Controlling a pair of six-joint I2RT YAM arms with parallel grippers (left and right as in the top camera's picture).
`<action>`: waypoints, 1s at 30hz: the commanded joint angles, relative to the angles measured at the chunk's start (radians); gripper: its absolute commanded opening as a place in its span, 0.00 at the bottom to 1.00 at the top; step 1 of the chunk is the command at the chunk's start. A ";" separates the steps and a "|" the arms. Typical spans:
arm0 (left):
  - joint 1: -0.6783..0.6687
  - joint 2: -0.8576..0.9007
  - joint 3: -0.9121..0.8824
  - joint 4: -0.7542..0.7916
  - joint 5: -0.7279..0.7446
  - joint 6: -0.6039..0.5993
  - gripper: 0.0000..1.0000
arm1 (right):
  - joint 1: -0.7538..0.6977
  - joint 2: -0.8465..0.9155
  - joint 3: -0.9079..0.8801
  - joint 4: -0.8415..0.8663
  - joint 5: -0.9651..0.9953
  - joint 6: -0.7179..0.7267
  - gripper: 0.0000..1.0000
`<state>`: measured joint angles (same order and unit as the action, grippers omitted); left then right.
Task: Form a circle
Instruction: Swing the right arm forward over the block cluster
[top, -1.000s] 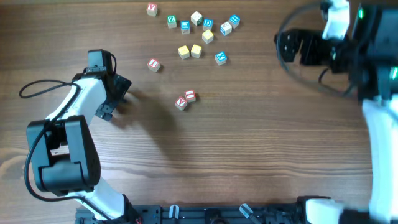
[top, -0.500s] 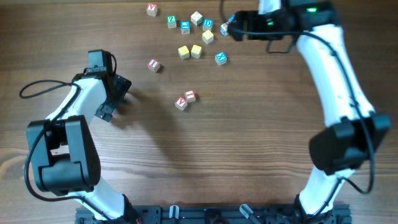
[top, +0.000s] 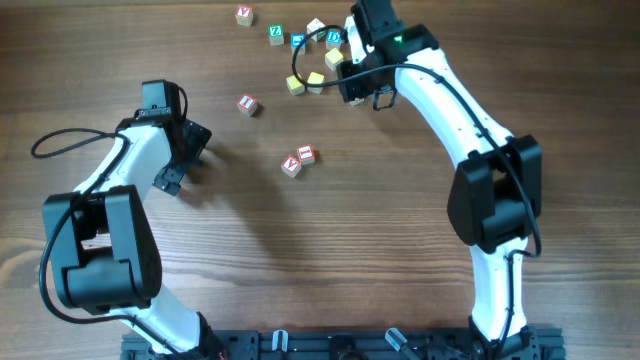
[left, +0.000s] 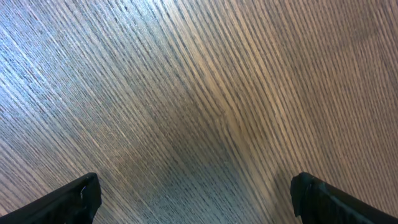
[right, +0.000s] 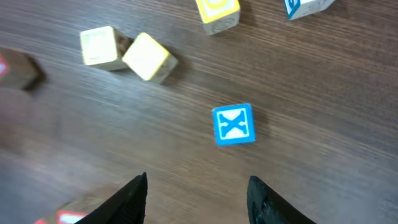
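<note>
- The right end effector (right: 198, 200) hangs low over the bench (top: 400, 260), close to the middle of its far edge. Its two fingers (right: 134, 198) stand apart with only bare wood between them, so they pinch nothing.
- Just ahead of those fingers the blue X cube (right: 234, 124) lies flat on the wood, letter up, touching neither finger. From overhead it is hidden under the right arm.
- Beyond it, off to one side, the two pale yellow cubes (right: 149, 56) sit touching, one turned corner-on against the other.
- No circle is made yet; the cubes lie in a loose scatter along the far edge.
- In that scatter are the far red-lettered cube (top: 244, 14), the green-lettered cube (top: 275, 33), a blue-lettered cube (top: 298, 40) and a white cube (top: 315, 25), all near one another.
- The lone red-lettered cube (top: 247, 104) lies by itself, nearer the left edge than the rest of the scatter.
- The red-lettered pair (top: 291, 165) rests toward the middle of the bench, the two cubes touching, well apart from the far group.
- The left end effector (top: 186, 155) sits toward the left edge, well apart from every cube. Its fingers are spread wide, and the wrist view shows only wood grain between them.
</note>
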<state>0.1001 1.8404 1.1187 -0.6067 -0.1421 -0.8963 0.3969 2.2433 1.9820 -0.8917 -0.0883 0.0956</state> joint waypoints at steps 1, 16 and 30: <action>0.003 0.011 -0.006 0.000 -0.016 -0.002 1.00 | 0.002 0.059 0.021 0.025 0.046 -0.045 0.57; 0.003 0.011 -0.006 0.000 -0.016 -0.002 1.00 | -0.006 0.179 0.019 0.167 0.126 -0.149 0.63; 0.003 0.011 -0.006 0.000 -0.016 -0.002 1.00 | -0.008 0.190 0.019 0.190 0.097 -0.149 0.53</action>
<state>0.1001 1.8404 1.1187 -0.6067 -0.1421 -0.8963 0.3958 2.4203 1.9820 -0.7162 0.0116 -0.0475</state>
